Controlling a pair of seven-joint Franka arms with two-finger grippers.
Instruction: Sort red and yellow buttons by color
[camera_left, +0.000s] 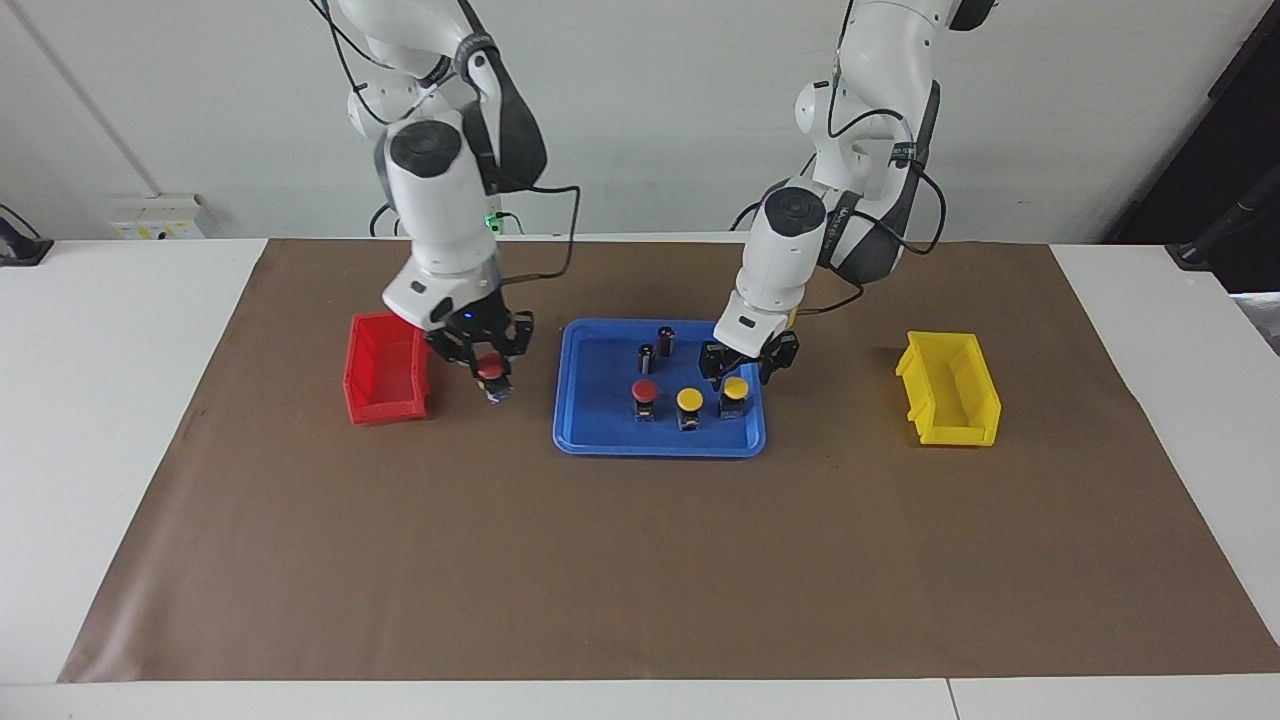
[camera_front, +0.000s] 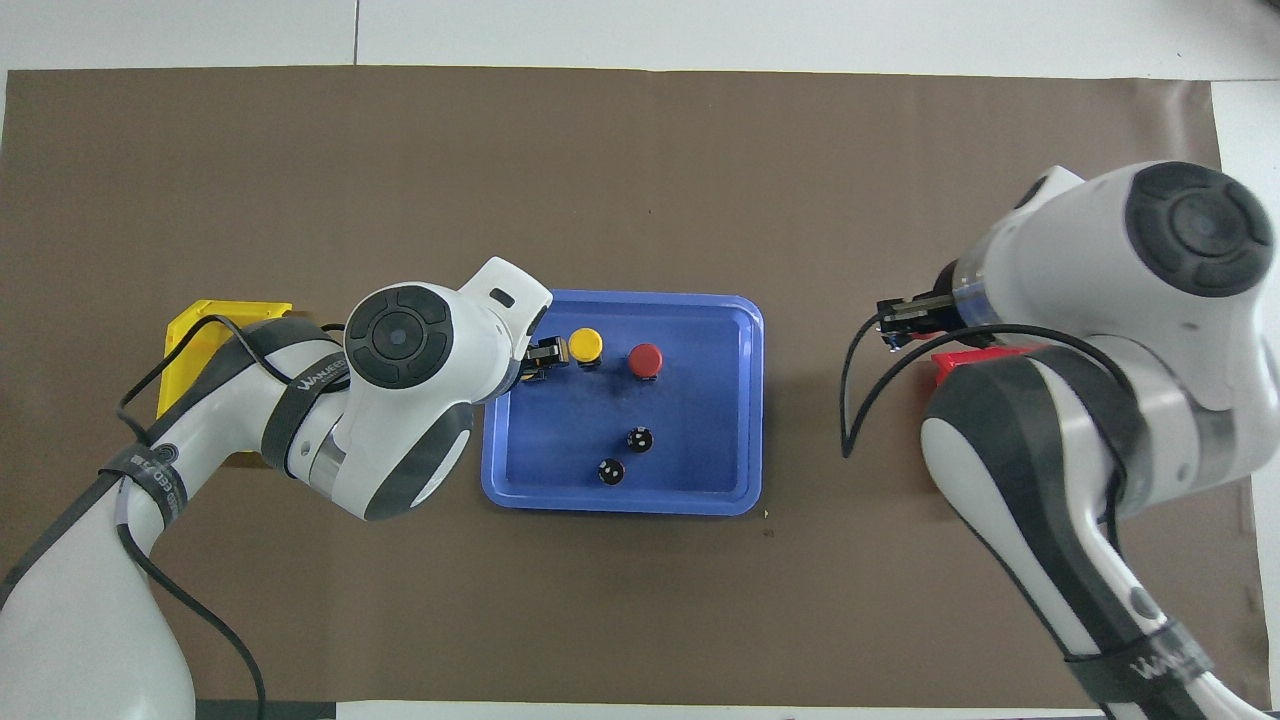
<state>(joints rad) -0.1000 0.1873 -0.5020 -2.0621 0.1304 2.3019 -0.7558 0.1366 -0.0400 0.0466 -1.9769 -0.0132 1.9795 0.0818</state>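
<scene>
My right gripper (camera_left: 488, 374) is shut on a red button (camera_left: 489, 367) and holds it in the air over the brown mat, between the red bin (camera_left: 385, 368) and the blue tray (camera_left: 660, 440). In the tray stand one red button (camera_left: 645, 389) and two yellow buttons (camera_left: 689, 399) (camera_left: 736, 386) in a row. My left gripper (camera_left: 738, 368) is low over the yellow button at the left arm's end of the row, straddling its cap. From overhead my left gripper (camera_front: 541, 355) covers that button; the other yellow button (camera_front: 585, 344) and the red button (camera_front: 645, 359) show.
Two small dark cylinders (camera_left: 647, 355) (camera_left: 666, 339) stand in the tray, nearer to the robots than the buttons. A yellow bin (camera_left: 950, 390) sits on the mat toward the left arm's end. Overhead, the right arm covers most of the red bin (camera_front: 962, 357).
</scene>
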